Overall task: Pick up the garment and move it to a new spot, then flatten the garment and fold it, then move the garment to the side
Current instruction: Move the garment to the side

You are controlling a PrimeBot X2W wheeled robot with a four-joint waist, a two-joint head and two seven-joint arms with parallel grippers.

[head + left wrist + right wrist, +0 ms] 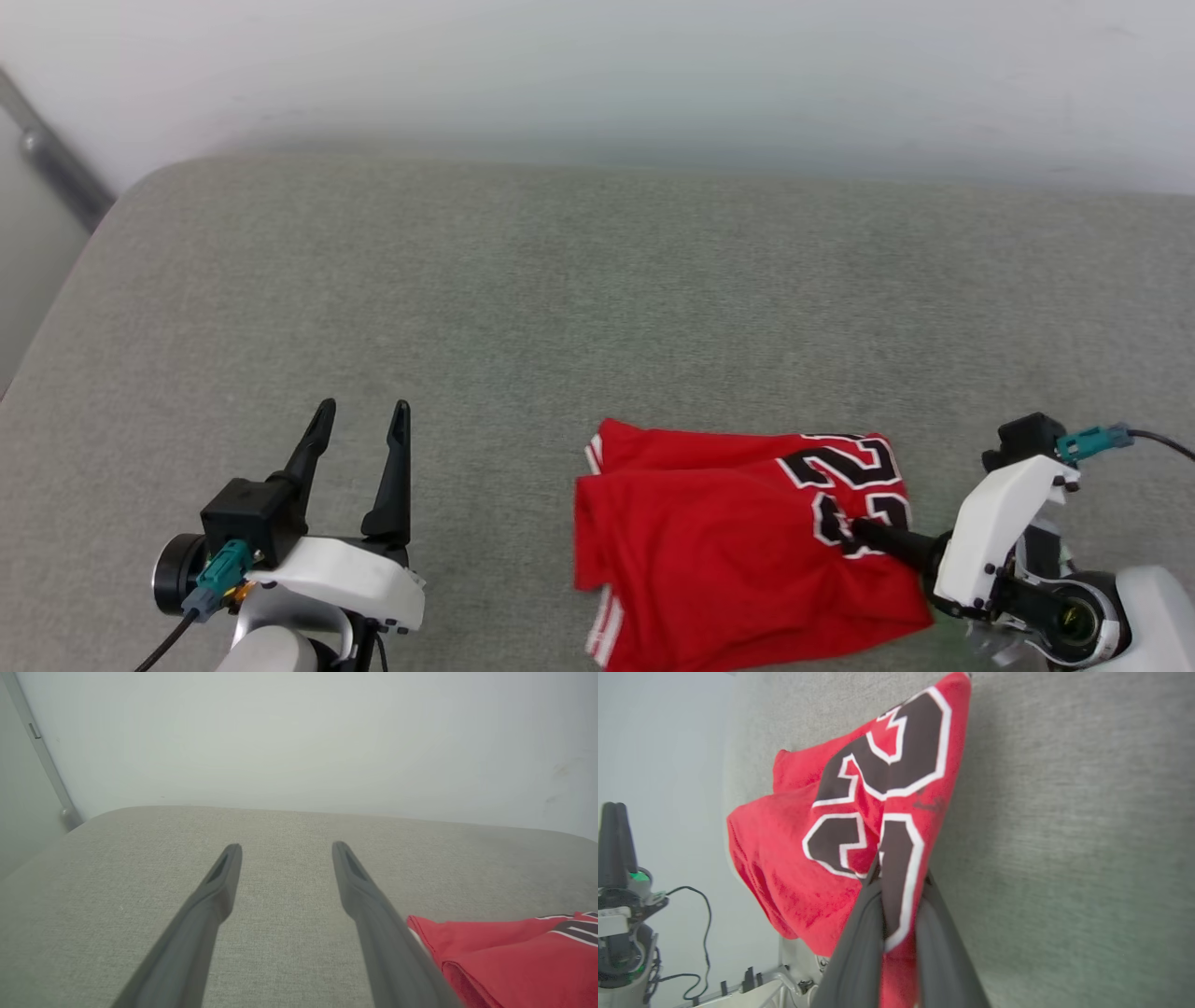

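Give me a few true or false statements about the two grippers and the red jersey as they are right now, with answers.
1. The right gripper is shut on the garment. True.
2. The left gripper is clamped on a sleeve. False: its fingers stand open over the bare gray fabric surface, apart from the garment.
3. The garment is spread out flat in a single layer. False: it is doubled over, with red layers overlapping.
4. The black, white-outlined number shows on the garment's upper side, next to the right gripper. True.
5. The garment lies on the robot's left side. False: it lies to the right of the left gripper, toward the right arm.
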